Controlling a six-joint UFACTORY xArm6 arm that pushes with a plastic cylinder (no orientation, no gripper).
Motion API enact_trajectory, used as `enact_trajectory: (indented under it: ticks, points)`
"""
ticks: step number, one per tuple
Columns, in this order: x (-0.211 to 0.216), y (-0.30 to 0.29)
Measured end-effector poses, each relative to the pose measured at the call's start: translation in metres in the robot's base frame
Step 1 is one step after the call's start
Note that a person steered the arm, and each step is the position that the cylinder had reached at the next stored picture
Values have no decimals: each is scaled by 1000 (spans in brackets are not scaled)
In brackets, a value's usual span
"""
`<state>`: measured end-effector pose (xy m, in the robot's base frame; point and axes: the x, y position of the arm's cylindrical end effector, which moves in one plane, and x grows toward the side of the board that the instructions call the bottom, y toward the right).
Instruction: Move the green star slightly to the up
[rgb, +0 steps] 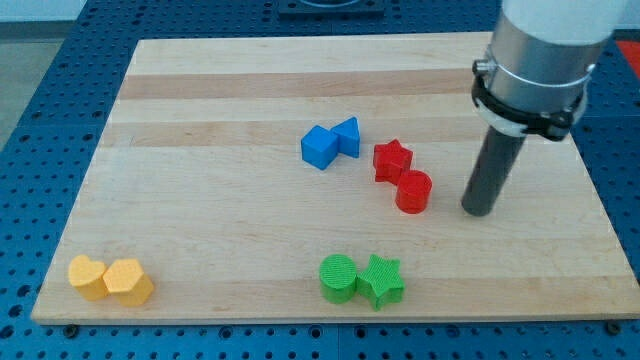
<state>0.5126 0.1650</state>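
Observation:
The green star (383, 280) lies near the view's bottom edge of the wooden board (220, 110), touching a green cylinder (338, 278) on its left. My tip (479, 211) rests on the board up and to the right of the green star, well apart from it. The tip stands just right of a red cylinder (413, 191), with a small gap between them.
A red star (392, 160) touches the red cylinder from the upper left. A blue cube (319, 147) and a blue triangular block (347, 137) sit together near the middle. A yellow heart (87, 276) and a yellow hexagon (128, 281) lie at the bottom left.

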Motion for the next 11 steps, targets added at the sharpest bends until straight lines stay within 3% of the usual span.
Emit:
enact_trajectory:
  ticks: [2,3,5,6,9,10,11]
  points:
    - [104,4]
    - [106,1]
    - [105,-108]
    - [88,-135]
    - [106,-163]
    - [96,-172]
    - [71,-143]
